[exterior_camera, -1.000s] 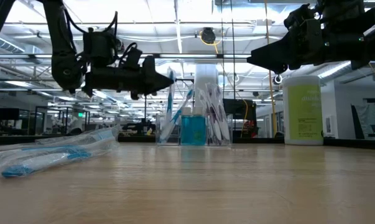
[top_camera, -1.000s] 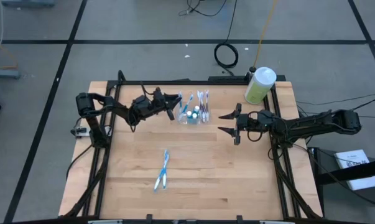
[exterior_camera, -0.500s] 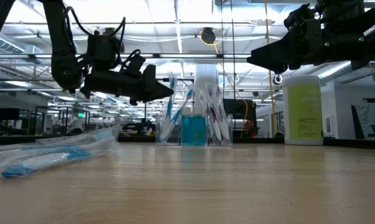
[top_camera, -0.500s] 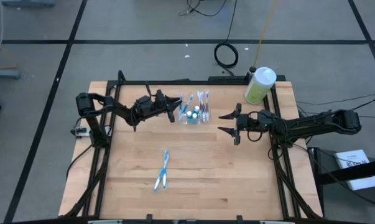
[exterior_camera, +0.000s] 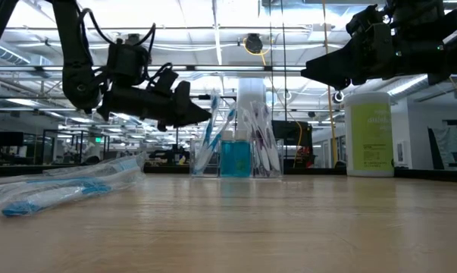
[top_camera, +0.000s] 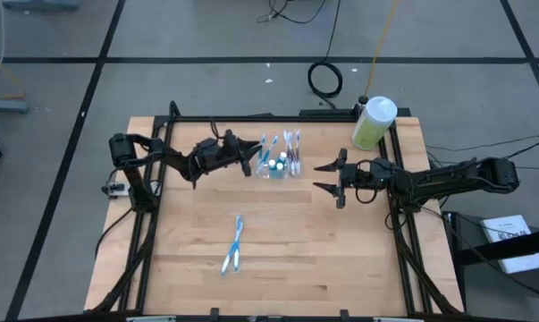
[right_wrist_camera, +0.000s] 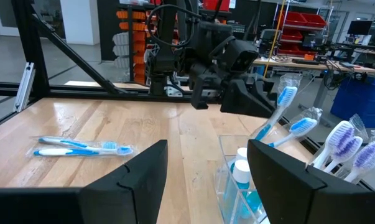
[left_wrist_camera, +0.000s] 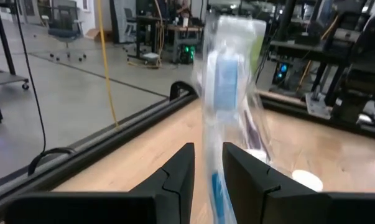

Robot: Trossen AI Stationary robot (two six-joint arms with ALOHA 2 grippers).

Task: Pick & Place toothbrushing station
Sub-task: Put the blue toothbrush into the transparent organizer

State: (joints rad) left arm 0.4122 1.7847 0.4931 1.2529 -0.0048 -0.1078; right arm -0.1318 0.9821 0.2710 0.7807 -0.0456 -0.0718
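Green bottle (top_camera: 373, 124) with white cap upright at desk (top_camera: 287, 259) far right corner; wrapped blue toothbrush pair (top_camera: 233, 244) lying mid-desk, well apart

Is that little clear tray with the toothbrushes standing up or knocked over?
Upright. The clear tray sits flat on the wooden table, toothbrushes poking upward.

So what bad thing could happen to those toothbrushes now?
The left gripper holds a wrapped toothbrush right beside the toothbrushing station. If it pushes sideways, it might tip the upright station or knock the purple toothbrushes. The clear wrapper looks slippery, so the brush could slide from the fingers. The right gripper waits open nearby.
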